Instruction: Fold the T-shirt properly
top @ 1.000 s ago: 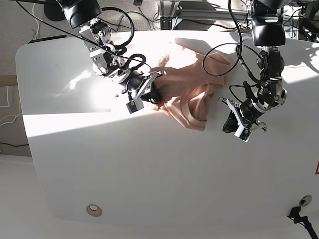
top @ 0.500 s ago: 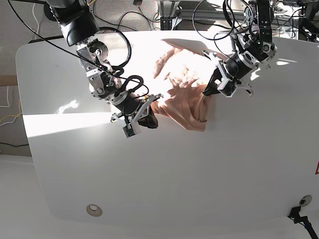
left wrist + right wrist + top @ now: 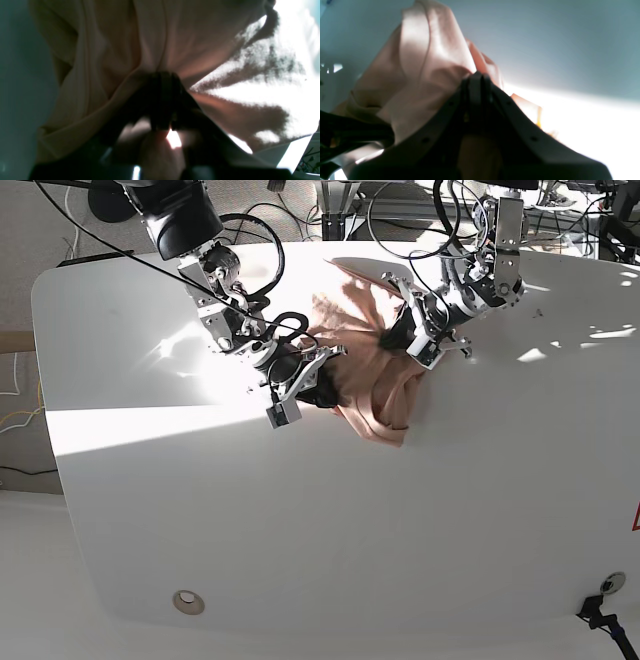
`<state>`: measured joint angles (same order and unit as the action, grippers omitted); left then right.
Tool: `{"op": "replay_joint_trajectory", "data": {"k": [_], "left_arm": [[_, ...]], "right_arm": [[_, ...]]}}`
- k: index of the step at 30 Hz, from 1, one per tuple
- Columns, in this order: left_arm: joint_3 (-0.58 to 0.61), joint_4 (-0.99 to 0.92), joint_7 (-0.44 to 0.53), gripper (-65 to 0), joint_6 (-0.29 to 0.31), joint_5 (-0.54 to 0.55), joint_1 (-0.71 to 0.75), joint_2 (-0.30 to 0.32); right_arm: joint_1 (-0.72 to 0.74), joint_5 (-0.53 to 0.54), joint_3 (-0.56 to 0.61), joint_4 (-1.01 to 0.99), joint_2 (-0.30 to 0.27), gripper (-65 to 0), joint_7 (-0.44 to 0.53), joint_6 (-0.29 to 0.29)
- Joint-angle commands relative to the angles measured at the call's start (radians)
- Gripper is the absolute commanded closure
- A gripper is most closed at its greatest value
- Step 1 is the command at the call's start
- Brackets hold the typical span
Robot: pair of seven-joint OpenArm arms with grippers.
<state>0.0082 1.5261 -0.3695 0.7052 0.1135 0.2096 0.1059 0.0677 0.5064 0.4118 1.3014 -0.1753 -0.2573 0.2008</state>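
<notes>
The crumpled salmon-pink thin-cloth T-shirt (image 3: 372,365) lies bunched on the far middle of the white rounded surface (image 3: 300,520), partly in sunlight, between the two arms. Left gripper (image 3: 400,337) has its jaws together, clamped on a gather of the cloth (image 3: 155,50) at the heap's side nearer that arm, folds radiating from the pinch. Right gripper (image 3: 318,388) likewise has its jaws together, pinching a fold of the shirt (image 3: 425,65) at the opposite edge of the heap.
</notes>
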Motion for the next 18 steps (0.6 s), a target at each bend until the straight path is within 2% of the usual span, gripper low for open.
{"op": "replay_joint_trajectory", "data": {"k": [1, 7, 10, 16, 18], "left_arm": [[-0.001, -0.074, -0.009, 0.0, -0.007, -0.008, -0.045, 0.007], [-0.001, -0.230, -0.004, 0.0, -0.007, -0.008, -0.243, 0.053], [-0.001, -0.264, -0.004, 0.0, -0.007, -0.008, -0.327, 0.064], [-0.001, -0.299, -0.004, 0.0, -0.007, -0.008, -0.422, 0.065], [-0.003, -0.281, -0.004, 0.0, -0.007, -0.007, -0.428, 0.065]], "right_arm": [[-0.007, -0.007, -0.003, -0.010, -0.040, 0.0, 0.017, -0.014], [-0.084, -0.001, -0.006, 0.060, -0.100, 0.0, 0.025, -0.022], [-0.111, -0.005, -0.006, 0.091, -0.103, 0.0, 0.025, -0.024], [-0.130, -0.007, -0.006, 0.120, -0.106, 0.0, 0.023, -0.024], [-0.125, -0.007, -0.006, 0.142, -0.125, 0.0, 0.022, -0.024]]}}
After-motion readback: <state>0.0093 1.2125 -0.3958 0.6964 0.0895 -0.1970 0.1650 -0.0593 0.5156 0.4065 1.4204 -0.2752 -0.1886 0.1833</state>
